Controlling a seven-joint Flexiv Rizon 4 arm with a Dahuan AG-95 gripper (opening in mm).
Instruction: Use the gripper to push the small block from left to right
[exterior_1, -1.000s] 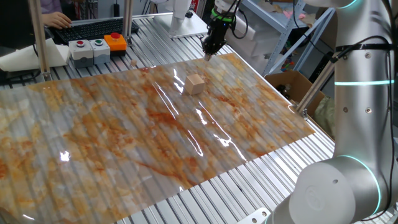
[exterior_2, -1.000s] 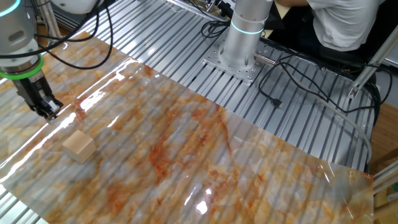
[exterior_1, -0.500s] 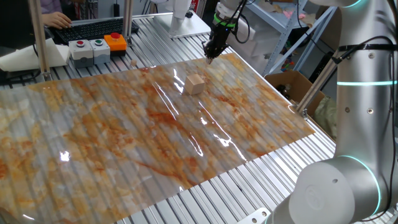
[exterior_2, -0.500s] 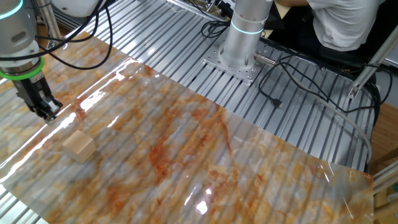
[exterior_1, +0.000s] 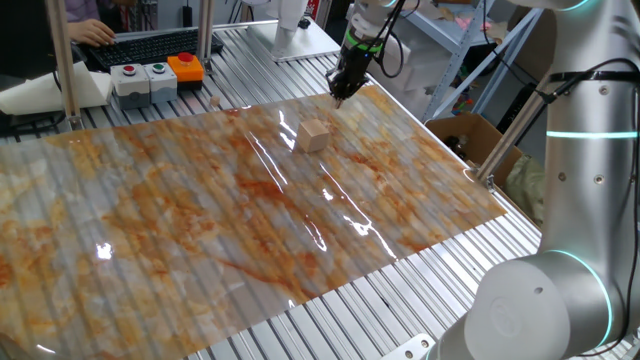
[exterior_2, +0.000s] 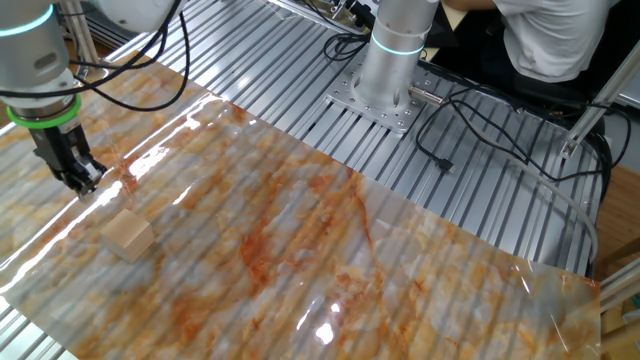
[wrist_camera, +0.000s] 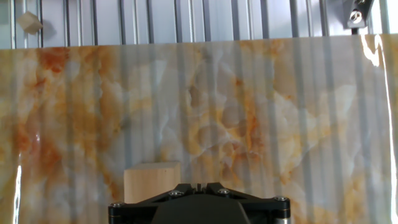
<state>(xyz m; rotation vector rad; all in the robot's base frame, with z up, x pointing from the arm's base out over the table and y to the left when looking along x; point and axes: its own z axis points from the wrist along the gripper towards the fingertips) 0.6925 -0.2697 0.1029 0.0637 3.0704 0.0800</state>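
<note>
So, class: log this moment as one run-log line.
black-fingered gripper: jaws shut, pointing down | pale tan wooden cube: untouched, on marbled sheet | push: pending

No text, label, brand, number or sign can be read in any of the three views. The button box (exterior_1: 155, 78) at the far edge of the bench carries coloured buttons, but any marking on them is too small to make out.
</note>
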